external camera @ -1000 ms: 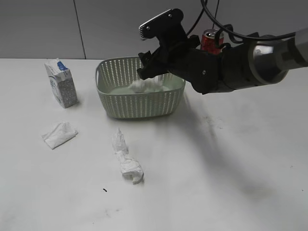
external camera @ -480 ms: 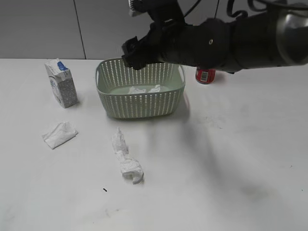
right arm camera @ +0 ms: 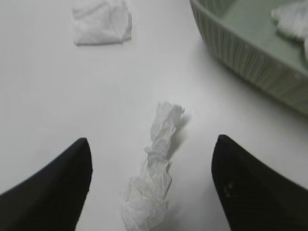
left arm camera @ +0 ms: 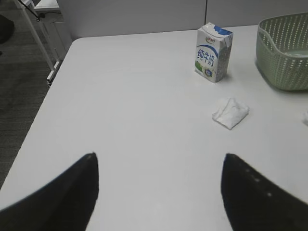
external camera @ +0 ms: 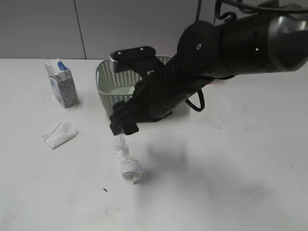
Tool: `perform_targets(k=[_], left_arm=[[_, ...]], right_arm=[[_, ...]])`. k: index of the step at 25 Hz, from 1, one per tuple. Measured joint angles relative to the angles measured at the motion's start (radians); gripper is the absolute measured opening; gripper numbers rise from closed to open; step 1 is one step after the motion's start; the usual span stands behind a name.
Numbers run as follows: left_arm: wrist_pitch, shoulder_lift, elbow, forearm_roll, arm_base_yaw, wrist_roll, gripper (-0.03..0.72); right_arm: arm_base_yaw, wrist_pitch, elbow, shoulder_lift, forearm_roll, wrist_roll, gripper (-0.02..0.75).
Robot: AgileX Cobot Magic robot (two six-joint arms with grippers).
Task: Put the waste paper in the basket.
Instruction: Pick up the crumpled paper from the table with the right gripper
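The pale green basket (external camera: 107,83) stands at the back middle, partly behind my right arm. Two white wads lie inside it. A long twisted wad (external camera: 126,161) lies on the table in front of the basket. A flatter wad (external camera: 59,134) lies to the left. My right gripper (external camera: 123,126) is open and empty just above the far end of the twisted wad, which lies between the fingers in the right wrist view (right arm camera: 151,139). My left gripper (left arm camera: 159,155) is open and empty over bare table, and does not show in the exterior view.
An upright milk carton (external camera: 61,83) with a blue mark stands left of the basket, behind the flatter wad (left arm camera: 230,112). The table's left edge (left arm camera: 53,77) drops to a dark floor. The red can is hidden behind my right arm.
My right arm has swung from above the basket, forward and down, to just over the twisted wad. Two wads stay in the basket. The other wads have not moved.
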Motion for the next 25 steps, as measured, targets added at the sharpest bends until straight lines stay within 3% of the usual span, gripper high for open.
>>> perform_targets(k=[11,18,22,25], left_arm=[[0.000,0.000,0.000,0.001,0.000,0.000,0.580],[0.000,0.000,0.000,0.001,0.000,0.000,0.580],[0.000,0.000,0.000,0.001,0.000,0.000,0.580],[0.000,0.000,0.000,0.001,0.000,0.000,0.580]], right_arm=[[0.019,0.200,-0.098,0.205,-0.055,0.073,0.578],[0.050,0.361,-0.238,0.315,-0.188,0.120,0.560],[0.068,0.438,-0.287,0.336,-0.263,0.152,0.453],[0.070,0.503,-0.322,0.346,-0.303,0.196,0.246]])
